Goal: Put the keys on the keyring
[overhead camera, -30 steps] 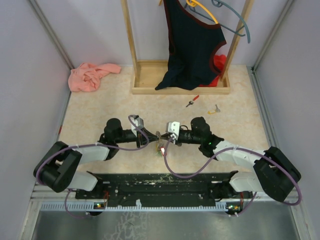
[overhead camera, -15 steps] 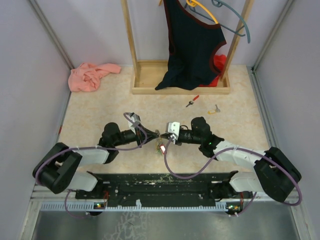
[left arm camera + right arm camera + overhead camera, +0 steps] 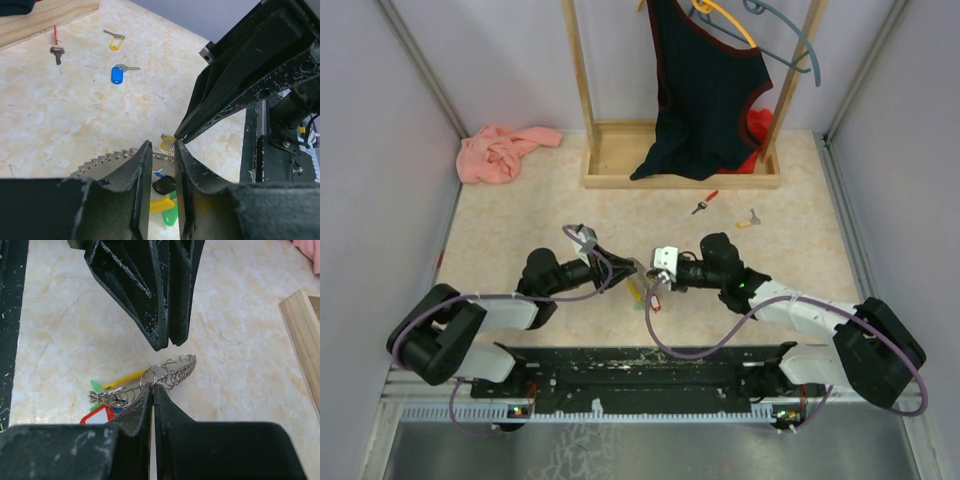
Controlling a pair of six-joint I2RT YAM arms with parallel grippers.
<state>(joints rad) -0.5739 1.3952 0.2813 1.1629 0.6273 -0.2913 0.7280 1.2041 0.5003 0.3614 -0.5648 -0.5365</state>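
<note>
The keyring (image 3: 180, 371), a grey coiled wire loop with yellow, green and red tags, hangs between my grippers; it also shows in the top view (image 3: 642, 292) and the left wrist view (image 3: 100, 162). My right gripper (image 3: 153, 386) is shut on a small wire ring of the keyring. My left gripper (image 3: 161, 145) faces it with its jaws a narrow gap apart, tips just above the coil, holding nothing. Loose keys lie farther back: a blue one (image 3: 116, 75), a yellow one (image 3: 115, 42) (image 3: 748, 218) and a red-tagged one (image 3: 56, 50) (image 3: 705, 203).
A wooden rack base (image 3: 680, 180) stands at the back with a dark garment (image 3: 705, 90) hanging over it. A pink cloth (image 3: 505, 150) lies at the back left. The rack's wood edge shows in the right wrist view (image 3: 300, 335).
My left gripper has moved a little and turned. The keyring's tags have shifted slightly right under the right gripper. The right arm has barely moved.
</note>
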